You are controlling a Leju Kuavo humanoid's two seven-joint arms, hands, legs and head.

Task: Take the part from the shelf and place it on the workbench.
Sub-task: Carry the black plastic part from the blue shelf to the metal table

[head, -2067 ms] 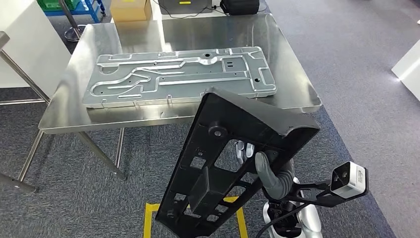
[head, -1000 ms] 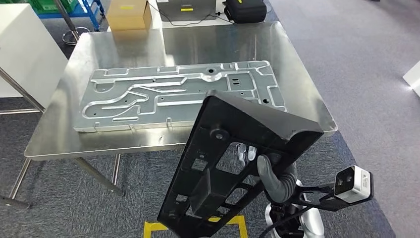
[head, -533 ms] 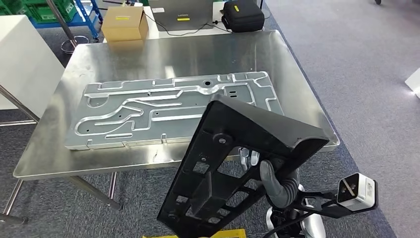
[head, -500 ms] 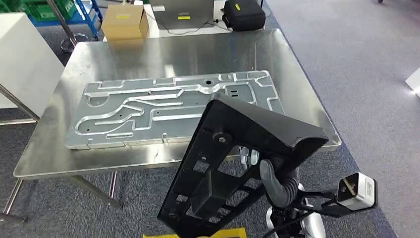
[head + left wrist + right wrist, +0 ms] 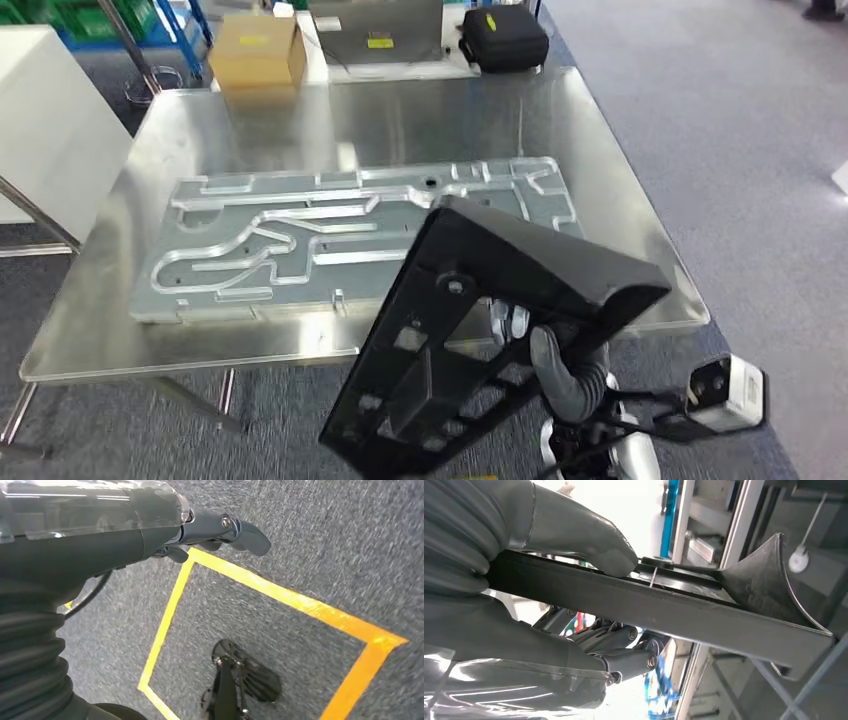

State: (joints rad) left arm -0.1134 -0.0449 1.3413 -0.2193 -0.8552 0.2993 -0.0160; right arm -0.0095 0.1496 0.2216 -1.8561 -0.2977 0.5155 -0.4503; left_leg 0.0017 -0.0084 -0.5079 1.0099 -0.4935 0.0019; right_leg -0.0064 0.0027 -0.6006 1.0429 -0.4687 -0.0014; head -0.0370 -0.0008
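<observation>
part [image 5: 500,330]: you've got matt black plastic, ribbed and cut out underneath
workbench [image 5: 440,110]: brushed steel top, shiny, throws reflections
plate [image 5: 330,235]: pale grey pressed metal, dull sheen
right hand [image 5: 560,375]: matt grey rubbery thumb, ribbed cover
floor [image 5: 320,545]: rough grey carpet, glossy yellow tape
box [image 5: 255,50]: plain brown cardboard
</observation>
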